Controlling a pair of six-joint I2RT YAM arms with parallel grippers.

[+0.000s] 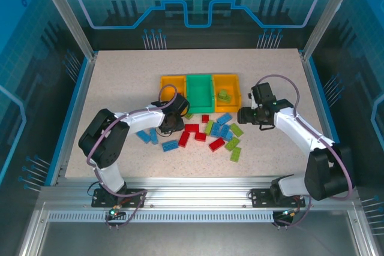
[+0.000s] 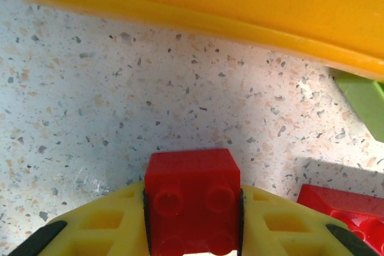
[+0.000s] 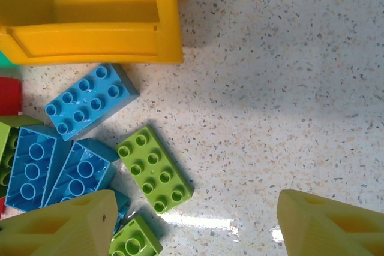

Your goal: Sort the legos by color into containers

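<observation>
Three containers (image 1: 200, 91) are sitting in a row at the upper middle of the top view on the speckled counter (image 1: 120, 76): a left yellow bin (image 1: 171, 83), a green bin (image 1: 200, 82) and a right yellow bin (image 1: 239, 91) holding a light green lego (image 1: 224, 95). Loose legos (image 1: 210, 133) in red, blue and green are lying scattered just below them. The left gripper (image 1: 173, 125) is sitting at the pile's left edge, its yellow fingers (image 2: 114, 220) pressing both sides of a red lego (image 2: 192, 190) near the left yellow bin's wall. The right gripper (image 1: 243, 115) is hanging at the pile's right side, jaws standing wide apart and holding nothing, above a blue lego (image 3: 90, 101) and a green lego (image 3: 155, 169)
</observation>
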